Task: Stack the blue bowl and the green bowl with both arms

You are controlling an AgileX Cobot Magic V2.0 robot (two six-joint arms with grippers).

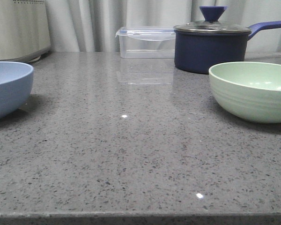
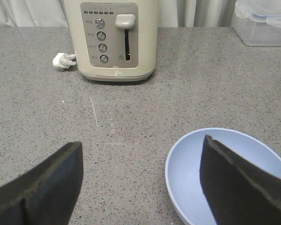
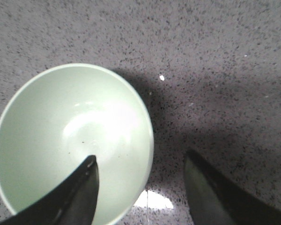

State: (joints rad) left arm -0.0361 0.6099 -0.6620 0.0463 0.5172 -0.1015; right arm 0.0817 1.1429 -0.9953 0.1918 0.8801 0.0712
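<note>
The worktop point(image 1: 131, 154) is a grey speckled stone slab with a glossy sheen and small light glints. The blue bowl point(image 1: 8, 89) stands on it at the left edge of the front view, the green bowl point(image 1: 253, 91) at the right, well apart. Toward the back stand a dark navy lidded saucepan point(image 1: 210, 44) and, just left of it, a clear plastic lidded box point(image 1: 146, 42). A cream toaster point(image 2: 113, 40) stands in the back left corner, its white plug point(image 2: 63, 60) lying beside it.
</note>
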